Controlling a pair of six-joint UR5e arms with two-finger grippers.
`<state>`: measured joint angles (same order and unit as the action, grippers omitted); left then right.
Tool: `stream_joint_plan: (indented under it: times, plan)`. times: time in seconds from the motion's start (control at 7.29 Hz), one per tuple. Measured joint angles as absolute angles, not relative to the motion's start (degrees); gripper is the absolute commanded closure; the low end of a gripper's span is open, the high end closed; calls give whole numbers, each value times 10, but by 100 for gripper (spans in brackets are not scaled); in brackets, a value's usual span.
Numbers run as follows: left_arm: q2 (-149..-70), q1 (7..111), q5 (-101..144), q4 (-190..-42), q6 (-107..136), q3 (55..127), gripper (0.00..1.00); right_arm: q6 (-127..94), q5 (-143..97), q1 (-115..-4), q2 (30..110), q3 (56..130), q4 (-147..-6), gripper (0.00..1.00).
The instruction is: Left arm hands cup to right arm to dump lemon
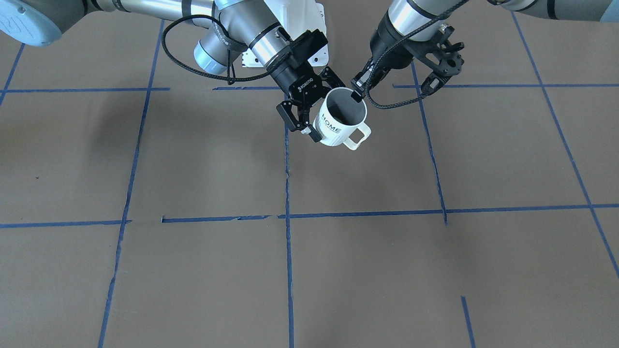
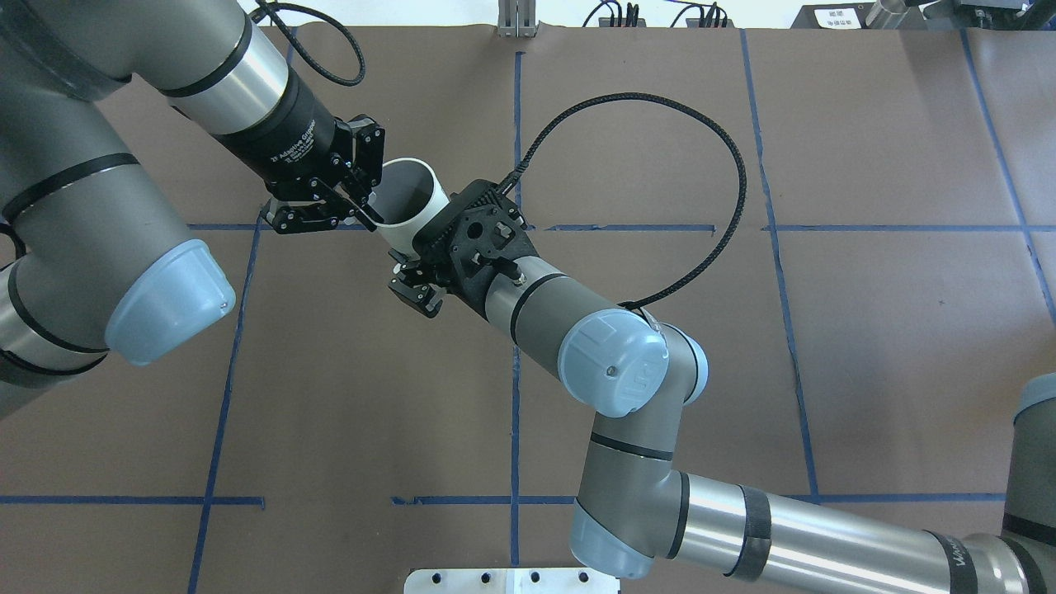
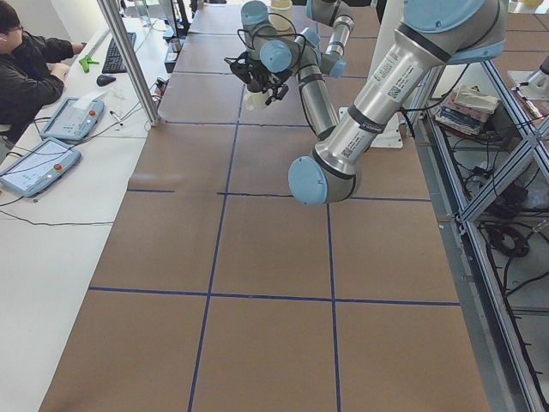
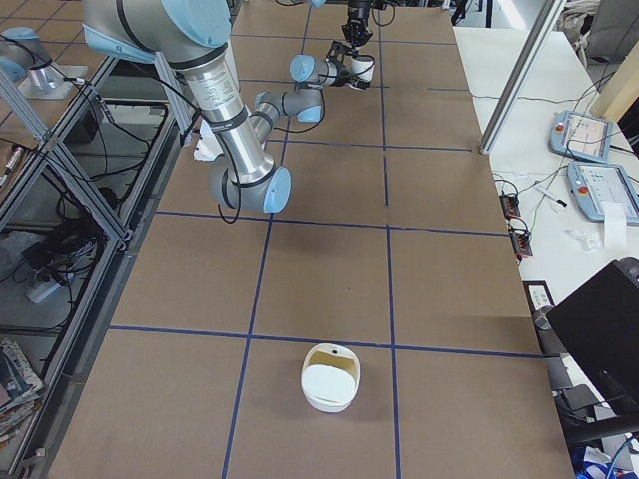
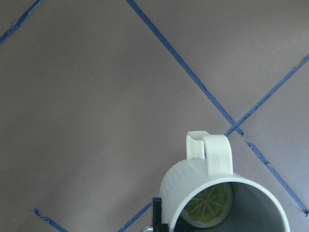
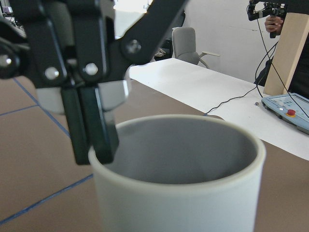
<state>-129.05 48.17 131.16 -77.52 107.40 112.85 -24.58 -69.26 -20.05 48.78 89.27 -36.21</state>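
Observation:
The white "HOME" cup [image 1: 338, 126] hangs in the air above the table, tilted, with its handle towards the front-facing camera. My left gripper [image 1: 357, 94], the perforated one, is shut on the cup's rim; its fingers [image 6: 94, 137] pinch the wall in the right wrist view. My right ROBOTIQ gripper [image 1: 328, 110] is open, with its jaws spread on either side of the cup's body. I cannot tell whether its pads touch the cup. A lemon slice [image 5: 210, 207] lies inside the cup [image 5: 212, 193]. The cup also shows in the overhead view [image 2: 410, 202].
A white bowl-like container [image 4: 330, 377] stands on the table far down at my right end. An operator [image 3: 30, 73] sits at a side desk with pendants. The brown table [image 1: 338, 270] has a blue tape grid.

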Motion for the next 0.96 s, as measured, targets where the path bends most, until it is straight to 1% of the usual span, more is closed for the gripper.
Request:
stream_joint_plan:
  times: [0.41,0.55,0.69,0.82,0.96]
  plan:
    - [-1291,480,1313,-775,1074,1130,100,-246,-693,-199,488,892,-362,1]
    - [-1291,480,1312,-775,1074,1130,100,-246,-694,-199,488,892,-362,6]
    - [-1291,480,1312,-775,1074,1130,100,-246,-694,-198,488,892,-362,35]
    - [-1291,480,1313,-775,1074,1130,89,-247,-694,-198,488,893,-361,72]
    - [-1291,480,1313,-776,1073,1130,41,-248,-695,-198,490,894,-361,77]
